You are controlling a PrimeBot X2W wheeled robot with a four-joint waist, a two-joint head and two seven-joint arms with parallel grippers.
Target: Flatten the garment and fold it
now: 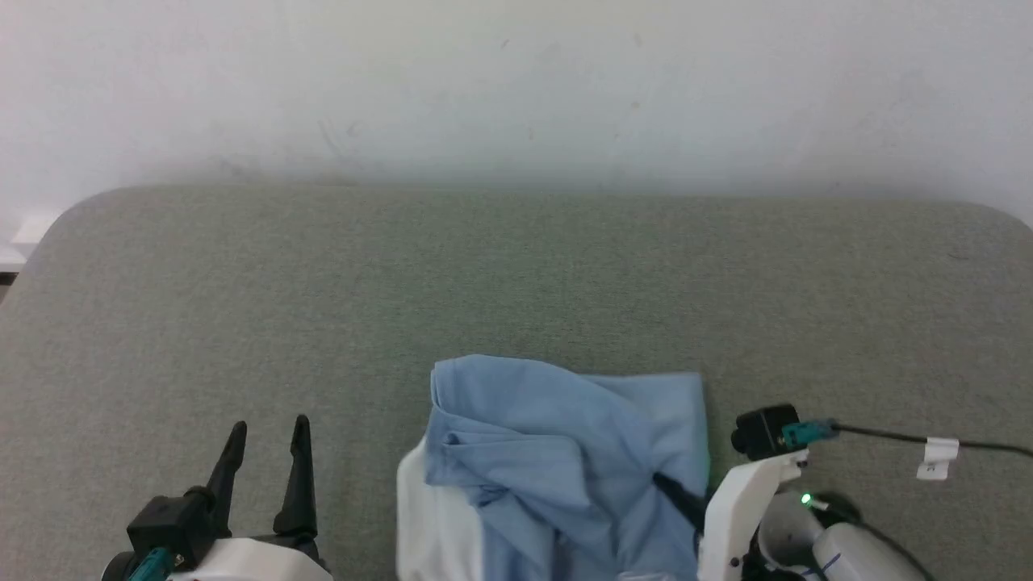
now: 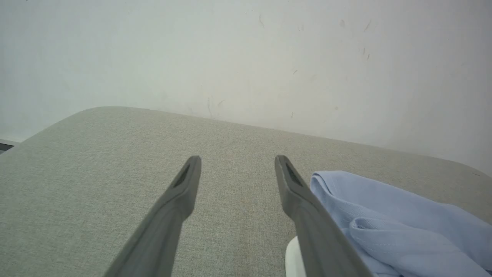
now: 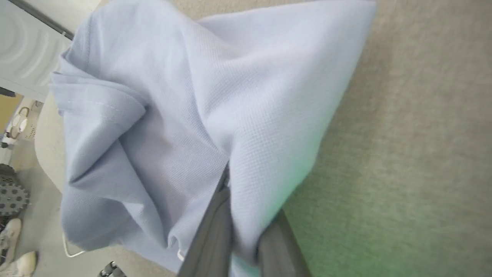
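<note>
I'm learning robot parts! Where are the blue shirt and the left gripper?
blue shirt (image 1: pixel 557 436): head view, on its crumpled middle.
left gripper (image 1: pixel 270 422): head view, midway between its two fingertips.

The left gripper (image 1: pixel 269 423) stands left of the garment (image 1: pixel 565 436), clear of it, fingers spread wide. The right gripper (image 3: pixel 234 200), at the garment's right side, has its fingers pinched on the fabric.

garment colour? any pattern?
Light blue, no pattern visible on the garment; shows best in the right wrist view.

Soft even light, faint shadows, green glow on garment (image 3: pixel 200 115), slight blur
</note>
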